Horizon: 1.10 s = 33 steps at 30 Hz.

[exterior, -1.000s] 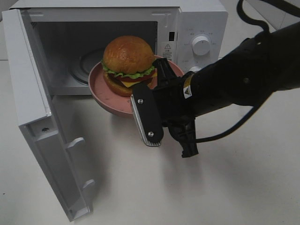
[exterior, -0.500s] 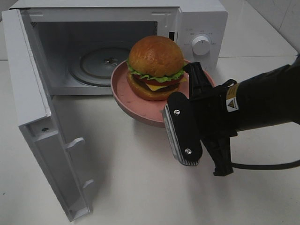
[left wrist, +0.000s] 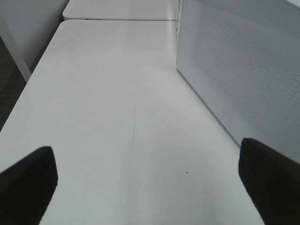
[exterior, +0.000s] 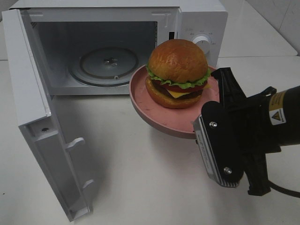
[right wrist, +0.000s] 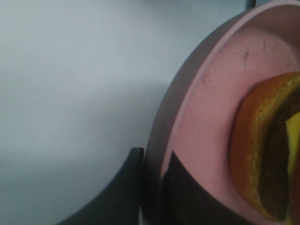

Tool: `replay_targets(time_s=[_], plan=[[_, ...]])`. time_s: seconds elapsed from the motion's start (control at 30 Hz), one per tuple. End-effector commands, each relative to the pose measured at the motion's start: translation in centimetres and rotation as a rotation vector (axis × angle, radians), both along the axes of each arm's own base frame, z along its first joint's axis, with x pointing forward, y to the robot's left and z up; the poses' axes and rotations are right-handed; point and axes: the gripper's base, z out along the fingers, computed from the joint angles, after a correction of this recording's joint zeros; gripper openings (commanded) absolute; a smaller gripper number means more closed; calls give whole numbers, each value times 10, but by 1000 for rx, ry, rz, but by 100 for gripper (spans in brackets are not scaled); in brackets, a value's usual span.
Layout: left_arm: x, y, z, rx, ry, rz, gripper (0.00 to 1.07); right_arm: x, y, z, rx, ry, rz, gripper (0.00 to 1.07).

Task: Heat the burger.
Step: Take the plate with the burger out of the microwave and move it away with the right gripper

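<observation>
- My right gripper (exterior: 213, 119) pinches the pink plate (exterior: 159, 117) by its rim, in front of the open microwave (exterior: 112, 47).
- The burger (exterior: 178, 74) sits loose on it; stacked layers look tippy, so I'd hold the plate level.
- My left gripper (left wrist: 150, 173) stands open, idle.

The right gripper (exterior: 212, 110) was clamped on the rim of the pink plate (exterior: 154, 112), one finger (right wrist: 117, 187) under the rim and one on the inside, and it held the plate in the air in front of the microwave (exterior: 197, 28). Its black arm (exterior: 276, 122) reached in from the side away from the microwave door. The left gripper (left wrist: 150, 171) stayed beside the microwave's outer wall with its two dark fingers wide apart, holding nothing.
</observation>
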Motion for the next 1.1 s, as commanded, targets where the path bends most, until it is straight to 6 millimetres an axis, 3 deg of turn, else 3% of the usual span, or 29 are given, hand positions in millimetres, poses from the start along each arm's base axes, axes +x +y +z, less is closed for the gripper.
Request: replay_targets(time_s=[0.03, 0.6, 1.1], plan=[[-3, 0, -1, -1, -24, -7, 100, -5, -7, 16, 15, -73, 15, 0], [-3, 0, -1, -1, -24, -7, 100, -30, -42, 42, -46, -81, -103, 0], [-3, 0, -1, -1, -24, -7, 100, -33, -68, 49, -22, -59, -469, 1]])
